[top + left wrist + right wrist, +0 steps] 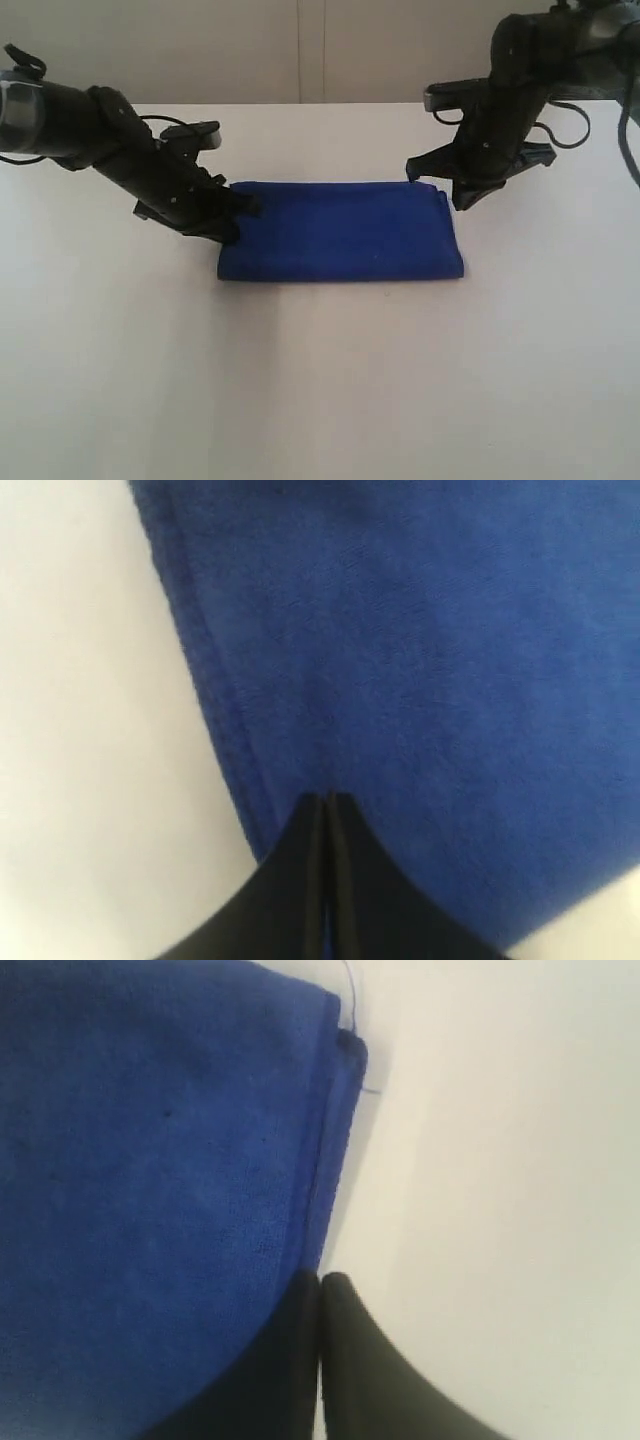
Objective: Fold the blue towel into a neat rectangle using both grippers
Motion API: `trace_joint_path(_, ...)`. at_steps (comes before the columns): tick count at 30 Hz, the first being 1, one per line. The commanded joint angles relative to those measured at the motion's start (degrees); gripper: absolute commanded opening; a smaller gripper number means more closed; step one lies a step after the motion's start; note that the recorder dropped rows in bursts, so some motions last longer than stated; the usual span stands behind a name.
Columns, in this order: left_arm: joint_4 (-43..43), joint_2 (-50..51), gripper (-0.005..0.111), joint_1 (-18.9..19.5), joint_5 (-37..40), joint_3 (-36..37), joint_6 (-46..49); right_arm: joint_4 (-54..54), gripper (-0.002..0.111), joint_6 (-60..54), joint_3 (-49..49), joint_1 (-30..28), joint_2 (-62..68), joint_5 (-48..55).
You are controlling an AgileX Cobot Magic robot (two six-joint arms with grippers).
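This looks like a robotics lab or test room, not a home. A wide, plain white worktop (320,400) fills the scene, backed on the far side by a pale panelled wall (150,50) with a vertical seam (311,50). A black jointed left arm (110,130) and right arm (515,80) reach in over the worktop. Loose black cables (570,125) trail from the right one.

Exterior elevated frontal, wrist cameras close over blue towel (340,232)
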Motion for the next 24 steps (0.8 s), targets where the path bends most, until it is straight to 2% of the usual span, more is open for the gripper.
trace_joint_path(1,2.3,-3.6,0.0,1.0,3.5,0.3,-0.9,-0.6,0.0,0.2,0.2,-0.6,-1.9,1.7)
trace_joint_path(5,2.8,-5.6,0.0,1.8,7.7,0.3,-0.1,2.6,0.0,0.2,0.2,-0.6,-1.9,3.0)
trace_joint_path(6,2.8,-5.6,0.0,1.0,8.5,0.6,0.0,4.7,0.0,0.1,0.2,-0.6,-1.9,3.0)
trace_joint_path(12,2.6,-2.3,0.0,-1.3,7.5,1.0,0.1,8.3,0.0,-0.4,0.4,-0.6,0.3,5.0)
trace_joint_path(24,3.5,2.1,0.0,-1.4,8.3,1.0,0.1,10.2,0.0,-2.3,2.4,-0.6,6.4,8.2)
